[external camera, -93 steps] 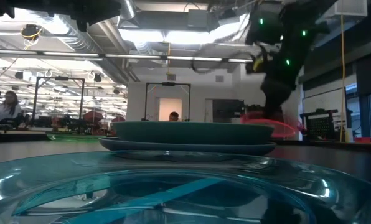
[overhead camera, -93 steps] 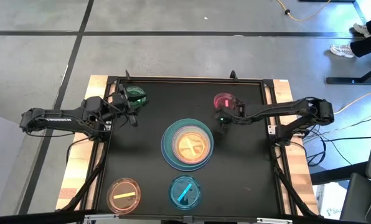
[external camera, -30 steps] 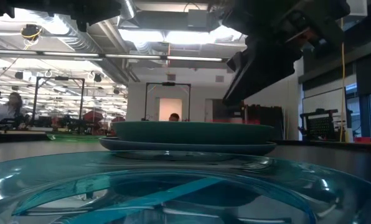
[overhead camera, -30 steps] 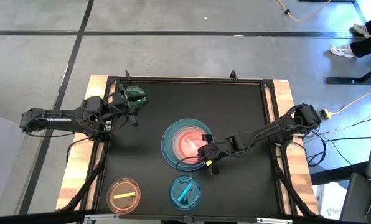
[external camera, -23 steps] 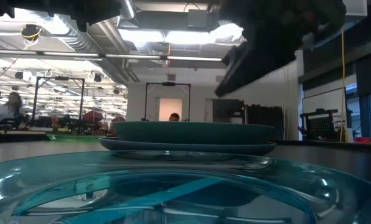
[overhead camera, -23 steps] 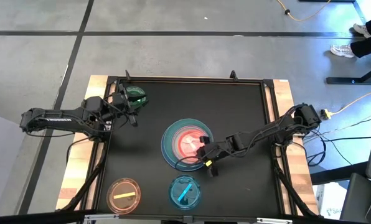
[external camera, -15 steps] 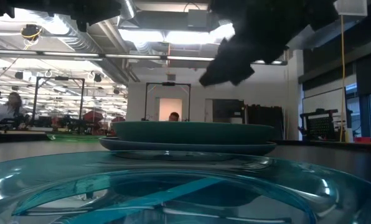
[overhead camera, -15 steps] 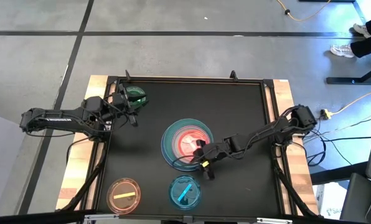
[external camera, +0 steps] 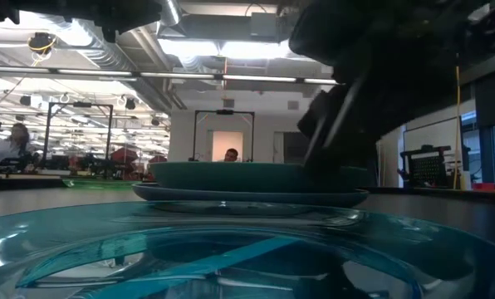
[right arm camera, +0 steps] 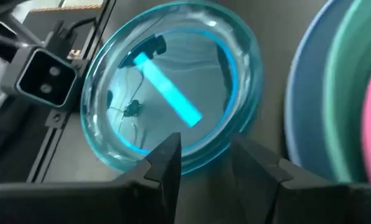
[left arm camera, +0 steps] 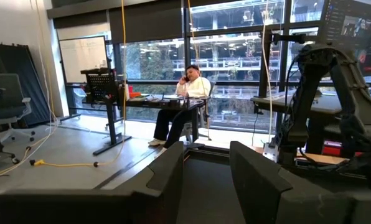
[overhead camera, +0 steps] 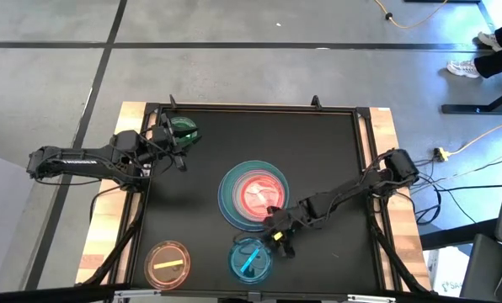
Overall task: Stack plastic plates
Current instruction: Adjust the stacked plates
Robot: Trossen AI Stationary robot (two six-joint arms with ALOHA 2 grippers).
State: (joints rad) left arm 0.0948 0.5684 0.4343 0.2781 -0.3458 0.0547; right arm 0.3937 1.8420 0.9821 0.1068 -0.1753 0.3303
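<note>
At the table's middle stands a stack of larger plates (overhead camera: pixel 227 207), with a small translucent pink plate (overhead camera: pixel 255 192) lying on top. A small translucent blue plate with a stripe (overhead camera: pixel 250 259) lies near the front edge and fills the low view's foreground (external camera: pixel 231 249). My right gripper (overhead camera: pixel 277 236) hangs open between the stack and the blue plate, its fingers over that plate's rim (right arm camera: pixel 201 146) without touching it. An orange plate (overhead camera: pixel 168 263) lies front left. A green plate (overhead camera: pixel 184 129) lies far left beside my open left gripper (overhead camera: pixel 172 145).
The table's raised frame (overhead camera: pixel 365 168) runs along the black top's right side. Bare black tabletop lies right of the stack (overhead camera: pixel 327 143) and between the orange plate and my left arm. The left wrist view looks into the room, where a person (left arm camera: pixel 185 102) sits.
My right gripper has gone from above the stack toward the table's near edge and down, ending over the blue plate's rim. The small pink plate stays lying on top of the stack.
</note>
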